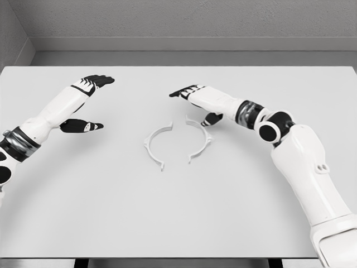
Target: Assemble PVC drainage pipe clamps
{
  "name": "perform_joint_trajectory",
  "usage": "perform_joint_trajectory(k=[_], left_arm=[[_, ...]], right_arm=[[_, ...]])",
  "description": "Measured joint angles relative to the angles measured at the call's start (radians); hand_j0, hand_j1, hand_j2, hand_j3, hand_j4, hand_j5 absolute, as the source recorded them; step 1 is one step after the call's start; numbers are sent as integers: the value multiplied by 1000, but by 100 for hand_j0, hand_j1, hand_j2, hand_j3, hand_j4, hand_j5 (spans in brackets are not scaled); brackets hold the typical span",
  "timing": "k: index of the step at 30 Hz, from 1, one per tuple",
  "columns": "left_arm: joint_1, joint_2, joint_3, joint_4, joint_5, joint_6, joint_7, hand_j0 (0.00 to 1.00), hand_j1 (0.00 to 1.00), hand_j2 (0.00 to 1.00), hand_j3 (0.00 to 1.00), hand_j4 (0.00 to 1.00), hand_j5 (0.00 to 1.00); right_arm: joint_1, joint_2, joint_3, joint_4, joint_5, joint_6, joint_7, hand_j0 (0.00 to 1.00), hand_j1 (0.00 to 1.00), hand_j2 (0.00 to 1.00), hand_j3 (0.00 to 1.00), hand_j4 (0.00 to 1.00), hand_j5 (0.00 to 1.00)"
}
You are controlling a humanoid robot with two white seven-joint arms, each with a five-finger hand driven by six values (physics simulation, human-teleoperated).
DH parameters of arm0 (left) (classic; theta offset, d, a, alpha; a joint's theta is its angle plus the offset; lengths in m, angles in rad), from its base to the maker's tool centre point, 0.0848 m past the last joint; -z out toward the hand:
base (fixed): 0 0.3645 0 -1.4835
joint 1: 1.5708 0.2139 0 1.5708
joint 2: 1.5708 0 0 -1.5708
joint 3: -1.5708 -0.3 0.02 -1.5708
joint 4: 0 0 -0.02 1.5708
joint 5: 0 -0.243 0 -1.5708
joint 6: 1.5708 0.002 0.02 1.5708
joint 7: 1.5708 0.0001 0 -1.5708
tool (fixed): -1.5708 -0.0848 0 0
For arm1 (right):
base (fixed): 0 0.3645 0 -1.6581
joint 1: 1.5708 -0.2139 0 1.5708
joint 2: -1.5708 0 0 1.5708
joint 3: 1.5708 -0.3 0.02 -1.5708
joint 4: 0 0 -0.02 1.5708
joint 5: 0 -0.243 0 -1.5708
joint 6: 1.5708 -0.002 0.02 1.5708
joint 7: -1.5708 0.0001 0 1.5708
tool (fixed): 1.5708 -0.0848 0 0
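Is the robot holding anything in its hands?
No. The left hand and right hand are both open, and the two clamp halves lie untouched on the table.

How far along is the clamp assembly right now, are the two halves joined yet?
Not joined. Done: the left white curved plastic clamp half and the right white curved clamp half lie on the white table, facing each other with gaps at both ends. In hand: nothing; the left hand is open and away from the parts, while the right hand is open beside the right half. Left: grasping and closing the halves.
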Motion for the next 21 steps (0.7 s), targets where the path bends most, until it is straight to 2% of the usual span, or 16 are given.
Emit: perform_joint_trajectory(k=[5,8,11,13,15,18,19,21], left_arm=[[0,0,0,0,0,0,0,100,100,100,100,100,100],[0,0,0,0,0,0,0,100,100,100,100,100,100],[0,0,0,1,0,0,0,100,100,100,100,100,100],[5,0,-1,0,0,0,0,100,100,100,100,100,100],[12,-2,-4,-4,0,0,0,100,100,100,100,100,100],[0,-6,-28,-6,-2,0,0,100,100,100,100,100,100],[-9,-10,-38,-5,-3,0,0,100,100,100,100,100,100],[-18,-26,-55,-2,-16,0,0,100,100,100,100,100,100]], right_arm=[[5,14,13,-17,-1,9,1,100,100,100,100,100,100],[-28,17,7,-25,-3,23,1,100,100,100,100,100,100],[-58,13,-63,-26,-10,30,5,100,100,100,100,100,100],[-41,-17,-132,-37,-35,16,15,100,100,100,100,100,100],[44,-119,-179,-113,-139,-7,40,100,100,100,100,100,100],[322,-333,-299,-293,-368,-50,58,100,100,100,100,100,100],[403,-377,-364,-341,-405,-76,62,100,100,100,100,100,100],[511,-428,-507,-396,-463,-104,67,100,100,100,100,100,100]])
